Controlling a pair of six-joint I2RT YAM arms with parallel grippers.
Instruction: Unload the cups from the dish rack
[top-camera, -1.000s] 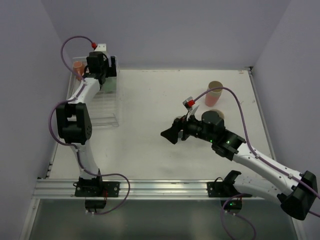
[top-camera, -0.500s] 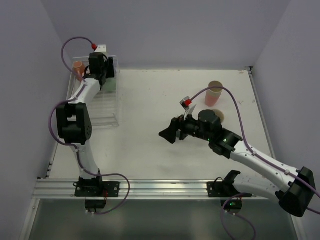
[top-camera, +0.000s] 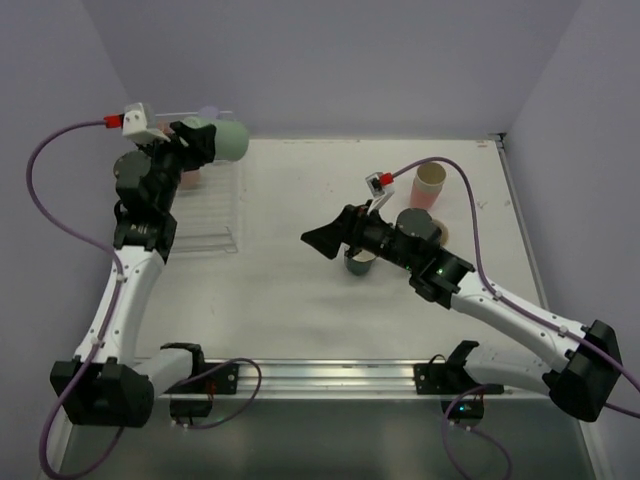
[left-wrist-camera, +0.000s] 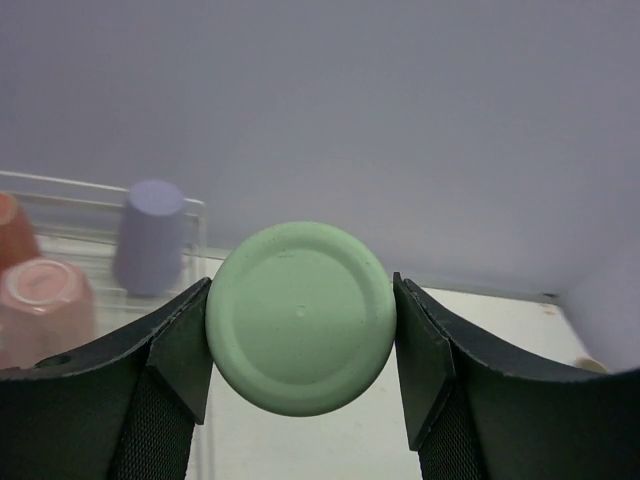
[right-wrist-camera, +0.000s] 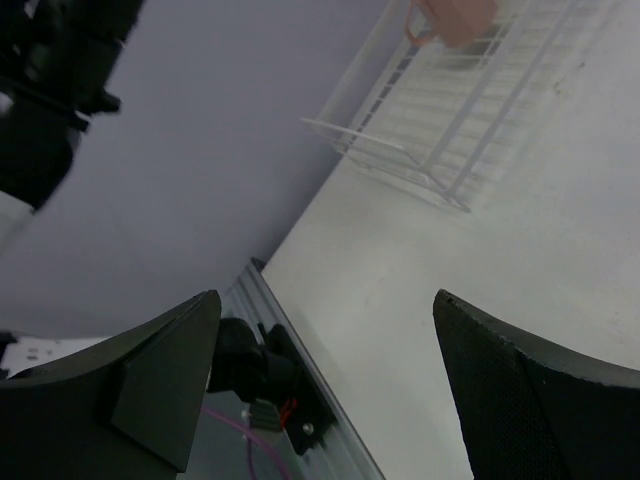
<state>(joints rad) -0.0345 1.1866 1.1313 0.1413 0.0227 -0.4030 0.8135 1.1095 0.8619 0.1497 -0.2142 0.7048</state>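
My left gripper (top-camera: 212, 142) is raised above the dish rack (top-camera: 207, 212) and shut on a light green cup (top-camera: 232, 140). The left wrist view shows that cup's round base (left-wrist-camera: 300, 318) squeezed between both fingers. In the rack (left-wrist-camera: 100, 186) behind it stand a purple cup (left-wrist-camera: 150, 236), an upside-down pink cup (left-wrist-camera: 40, 298) and part of an orange one (left-wrist-camera: 8, 224). My right gripper (top-camera: 325, 242) hovers open and empty over mid-table. A dark green mug (top-camera: 360, 265) stands just under that arm. In the right wrist view the open fingers (right-wrist-camera: 170, 385) frame bare table.
A beige tumbler nested in a pink one (top-camera: 428, 186) stands at the back right, with a cream object (top-camera: 447, 232) half hidden behind the right arm. The right wrist view shows the rack (right-wrist-camera: 440, 130) far off and the table's front rail (right-wrist-camera: 300, 410).
The left gripper shut on the green cup and lifted it out of the rack, and the arm swung up and toward the front. The right arm shifted left, uncovering the dark green mug.
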